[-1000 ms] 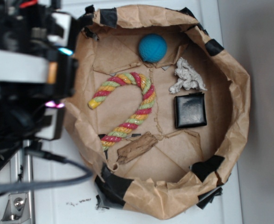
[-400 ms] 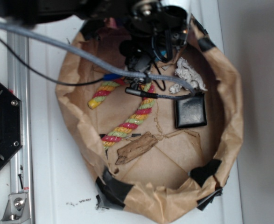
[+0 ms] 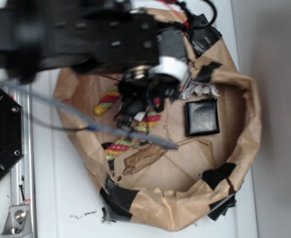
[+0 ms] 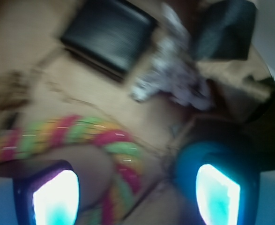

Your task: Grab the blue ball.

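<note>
In the exterior view the blue ball is hidden under my black arm, which reaches over the top of the brown paper bowl (image 3: 245, 124). My gripper (image 3: 135, 110) hangs over the bend of the striped rope toy (image 3: 116, 146). The blurred wrist view shows the gripper (image 4: 137, 197) open, both pads glowing cyan. The rope's bend (image 4: 121, 150) lies between the fingers. The blue ball (image 4: 186, 161) shows as a round teal shape at the right finger, partly behind it and outside the gap.
Inside the bowl lie a black square pouch (image 3: 202, 117), a crumpled white scrap (image 3: 203, 90) and a piece of bark (image 3: 144, 158). The bowl's paper wall, patched with black tape (image 3: 119, 194), rings everything. A black mount (image 3: 1, 134) sits at the left.
The arm has swung from the left over the bowl and now covers the ball. The gripper has come down and left toward the rope's bend. The bowl's top right rim is pushed inward.
</note>
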Available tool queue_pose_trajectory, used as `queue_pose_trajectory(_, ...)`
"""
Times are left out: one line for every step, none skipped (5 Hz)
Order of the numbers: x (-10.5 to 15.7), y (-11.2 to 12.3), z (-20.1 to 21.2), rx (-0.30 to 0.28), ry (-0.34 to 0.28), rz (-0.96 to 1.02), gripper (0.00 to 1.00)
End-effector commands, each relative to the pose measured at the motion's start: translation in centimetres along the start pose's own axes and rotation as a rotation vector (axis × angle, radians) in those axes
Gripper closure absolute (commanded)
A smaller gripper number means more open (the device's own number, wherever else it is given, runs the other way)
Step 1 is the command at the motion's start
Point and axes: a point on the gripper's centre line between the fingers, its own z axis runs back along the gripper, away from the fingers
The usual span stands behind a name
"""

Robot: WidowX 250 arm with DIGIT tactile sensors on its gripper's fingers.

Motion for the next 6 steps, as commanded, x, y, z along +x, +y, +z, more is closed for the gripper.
queue_pose_trajectory(1.0,0.0,0.8,0.011,-0.037,-0.034,0.0)
queue_pose_trajectory(0.1,0.9,-0.9,0.012,0.001,-0.032,0.0)
queue_pose_trajectory(-1.4,2.1,-1.3,0.066,0.037,-0.08,0.0)
queue_pose_trajectory(-3.9,4.0,-1.1,0.087,0.054,-0.105,0.0)
queue_pose_trajectory(-4.1,3.8,-1.1,0.042,0.005,-0.152,0.0)
queue_pose_trajectory(-4.0,3.5,-1.4,0.041,0.009,-0.165,0.0)
